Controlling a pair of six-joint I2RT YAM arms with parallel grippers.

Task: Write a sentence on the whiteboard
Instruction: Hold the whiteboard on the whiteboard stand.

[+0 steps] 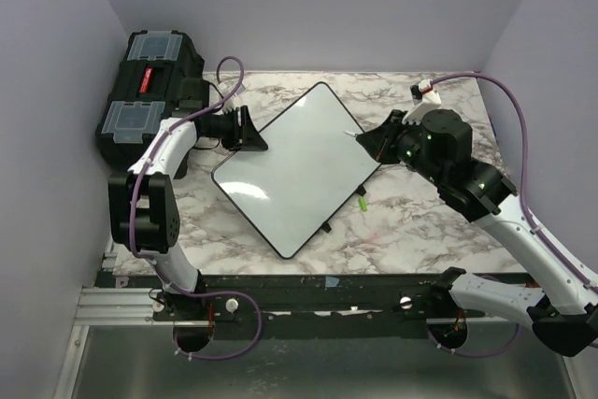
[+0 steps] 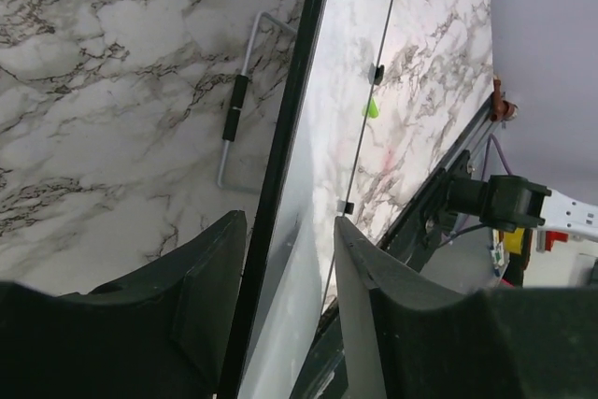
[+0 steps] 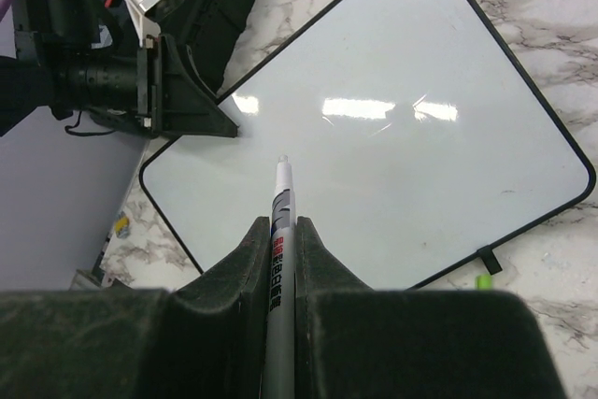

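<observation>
**Marker poised over a blank board**

Whiteboard (image 1: 299, 170) lies mid-frame from overhead, turned diamond-wise, face blank. Right gripper (image 3: 280, 231) pinches the marker (image 3: 283, 184), tip aimed at it. Left gripper (image 2: 290, 231) straddles the upper-left rim, jaws spread. Best clamp that edge firmly, then touch down lightly. Whether the nib touches, I can't tell.

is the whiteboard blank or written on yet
Blank: the flat white black-rimmed whiteboard shows only light reflections across its face, no green writing.

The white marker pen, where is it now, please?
The pen sits clamped in the right gripper, tip over the black-rimmed whiteboard's right side, top view.
</observation>
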